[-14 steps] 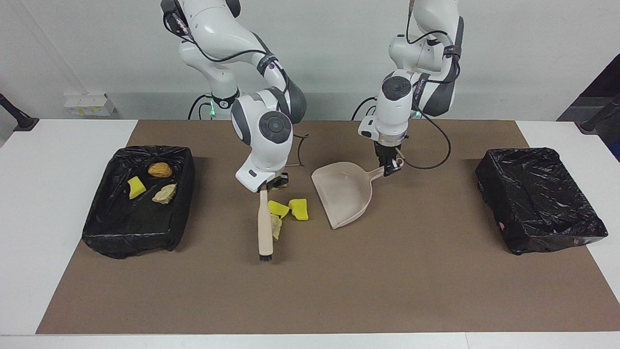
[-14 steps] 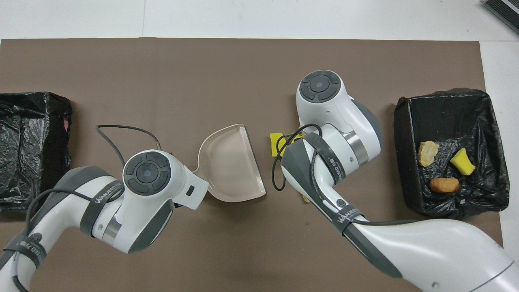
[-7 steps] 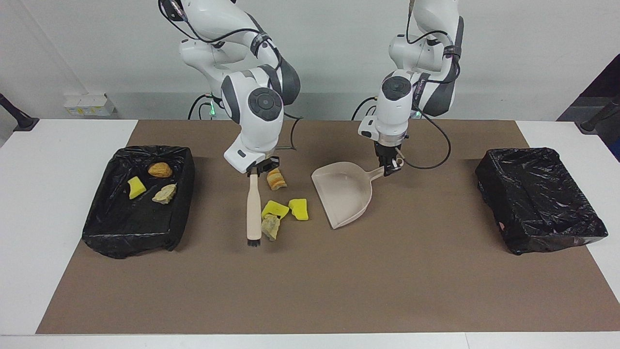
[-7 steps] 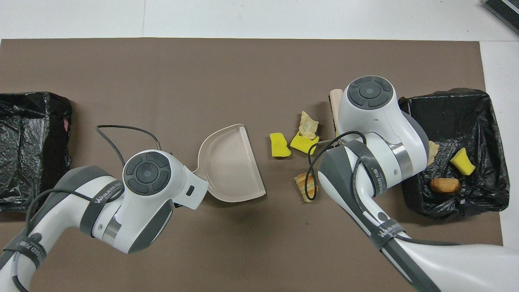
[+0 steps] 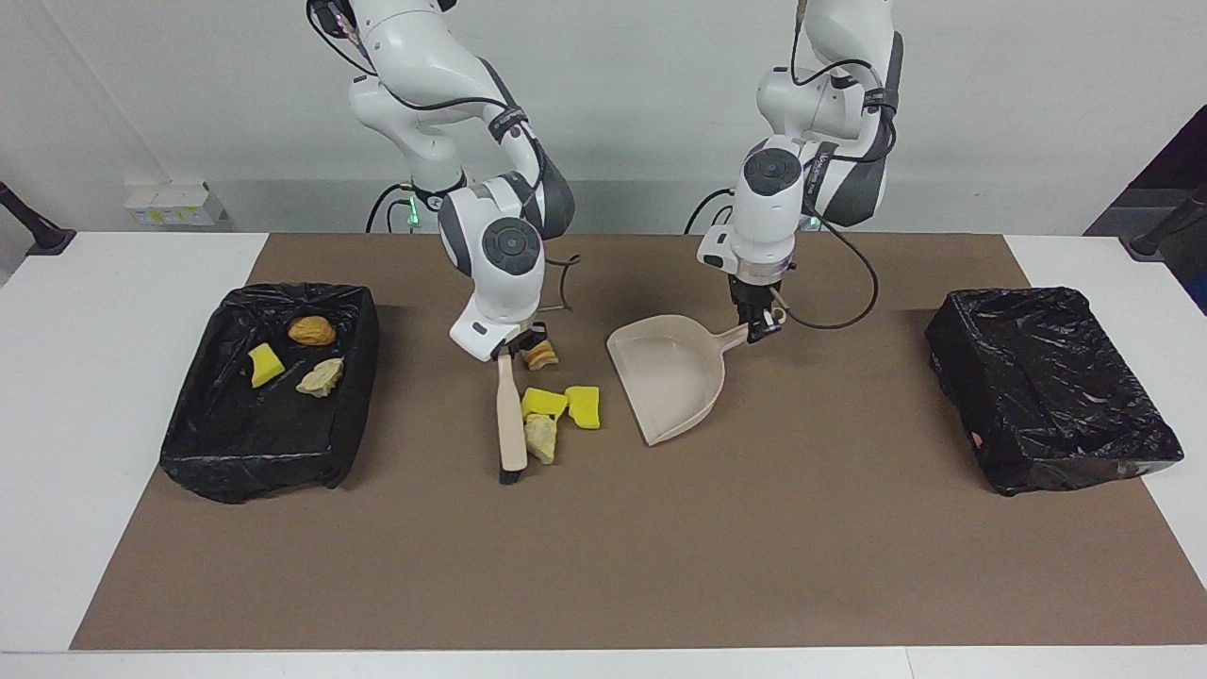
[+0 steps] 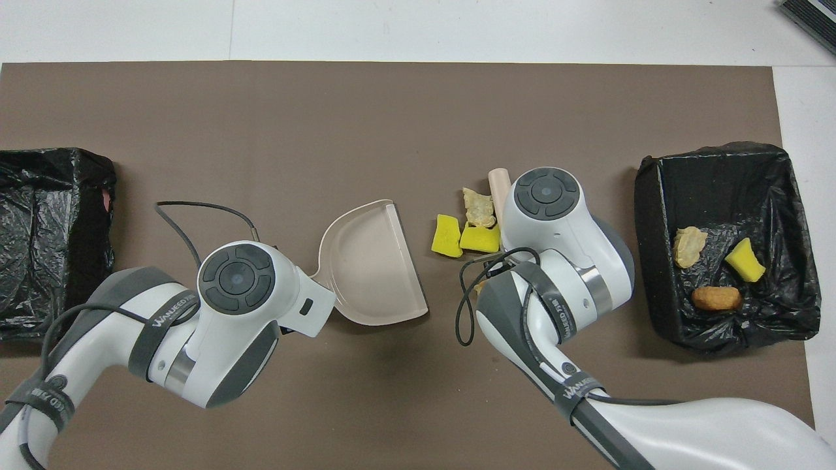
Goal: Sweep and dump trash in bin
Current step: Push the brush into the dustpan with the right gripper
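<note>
Under my right jaws (image 5: 514, 347) hangs the brush (image 5: 510, 422): they are clamped on the top of its handle, and it slants down from them to the mat (image 5: 603, 556), bristles touching the surface. I see the right arm come in from its base and bend low over the middle of the tabletop (image 5: 85, 396).

Just beside the brush, toward the left jaws (image 5: 757, 325), lies a cluster of trash: two yellow wedges (image 5: 544, 403) (image 5: 584, 406) touching each other and a tan lump (image 5: 541, 438) against the brush's lower end. An orange-striped piece (image 5: 540, 355) sits right below the right jaws, between them and the wedges; in the overhead view the arm hides most of it.

My left jaws are closed tight on the tip of the dustpan's handle. The dustpan (image 5: 671, 375) rests on the mat below them, its open lip turned toward the trash cluster and near it, not touching.

Well off from the right jaws, at the right arm's end of the tabletop, stands a bin (image 5: 269, 401) lined with black plastic. It holds three more scraps: a brown lump (image 5: 311, 330), a yellow wedge (image 5: 265, 364) and a tan piece (image 5: 322, 377).

A second bin (image 5: 1047, 387), also wrapped in black plastic, sits well off from the left jaws at the left arm's end.
</note>
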Controlling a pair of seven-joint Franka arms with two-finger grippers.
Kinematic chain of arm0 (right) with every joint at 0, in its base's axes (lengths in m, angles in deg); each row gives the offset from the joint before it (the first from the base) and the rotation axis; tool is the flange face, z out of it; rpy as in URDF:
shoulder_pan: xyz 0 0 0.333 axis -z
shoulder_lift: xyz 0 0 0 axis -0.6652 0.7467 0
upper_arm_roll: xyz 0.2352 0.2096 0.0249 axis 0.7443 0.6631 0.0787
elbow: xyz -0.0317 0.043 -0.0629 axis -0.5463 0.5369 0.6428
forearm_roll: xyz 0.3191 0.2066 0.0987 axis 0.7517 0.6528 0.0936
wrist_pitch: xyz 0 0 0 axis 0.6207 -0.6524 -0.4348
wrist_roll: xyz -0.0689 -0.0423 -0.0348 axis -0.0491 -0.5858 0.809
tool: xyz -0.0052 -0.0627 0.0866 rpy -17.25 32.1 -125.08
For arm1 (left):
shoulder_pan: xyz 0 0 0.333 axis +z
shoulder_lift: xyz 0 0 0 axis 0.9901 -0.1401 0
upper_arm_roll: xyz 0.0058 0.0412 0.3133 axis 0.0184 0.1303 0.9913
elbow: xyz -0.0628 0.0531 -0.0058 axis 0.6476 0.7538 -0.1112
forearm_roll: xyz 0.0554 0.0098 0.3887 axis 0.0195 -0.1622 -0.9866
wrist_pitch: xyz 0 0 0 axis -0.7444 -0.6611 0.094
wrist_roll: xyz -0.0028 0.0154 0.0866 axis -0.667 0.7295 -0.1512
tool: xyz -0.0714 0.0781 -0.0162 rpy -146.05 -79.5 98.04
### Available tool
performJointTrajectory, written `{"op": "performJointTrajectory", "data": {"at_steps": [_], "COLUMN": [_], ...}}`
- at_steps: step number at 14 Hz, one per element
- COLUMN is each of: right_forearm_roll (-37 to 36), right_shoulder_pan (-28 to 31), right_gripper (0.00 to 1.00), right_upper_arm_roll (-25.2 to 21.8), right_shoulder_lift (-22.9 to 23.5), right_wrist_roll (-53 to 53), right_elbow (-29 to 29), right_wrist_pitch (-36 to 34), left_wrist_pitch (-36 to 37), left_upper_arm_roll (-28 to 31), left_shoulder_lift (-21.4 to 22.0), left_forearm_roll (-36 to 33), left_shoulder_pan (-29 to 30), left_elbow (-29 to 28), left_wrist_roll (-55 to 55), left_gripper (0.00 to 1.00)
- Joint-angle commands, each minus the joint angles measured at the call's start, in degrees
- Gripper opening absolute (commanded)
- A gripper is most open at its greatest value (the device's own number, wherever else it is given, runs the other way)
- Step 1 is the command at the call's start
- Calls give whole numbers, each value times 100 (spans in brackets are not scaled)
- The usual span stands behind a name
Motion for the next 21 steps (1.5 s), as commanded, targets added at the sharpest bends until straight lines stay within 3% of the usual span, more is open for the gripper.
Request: {"op": "performJointTrajectory", "data": {"at_steps": [1,5,10,17,21], "right_forearm_roll": [505,1077,1122,1114,1017], "right_shoulder_pan": [-400,-1094,-1596,-1219,-913], "right_gripper": [0,0,0,0,0], "right_upper_arm_roll": [6,15,85,68,32], "right_shoulder_lift": [141,151,2,-1070,-1719], "right_wrist_roll": [-53,-18,544,791,914], "right_elbow": [-105,-193,-237,-18,990], "right_wrist_pitch": [169,442,223,-1297,-1246], "left_wrist_pitch": [-73,-73,-99,-152,-64], "left_upper_arm_roll": [43,43,43,43,43], "left_shoulder_lift": [201,201,192,192,236], "left_forearm_roll": [-121,-121,-103,-94,-94], "left_shoulder_pan": [-17,-17,1,1,-8], "left_elbow": [-228,-228,-228,-228,-280], "left_wrist_roll": [-48,-48,-48,92,460], "left_gripper": [0,0,0,0,0]}}
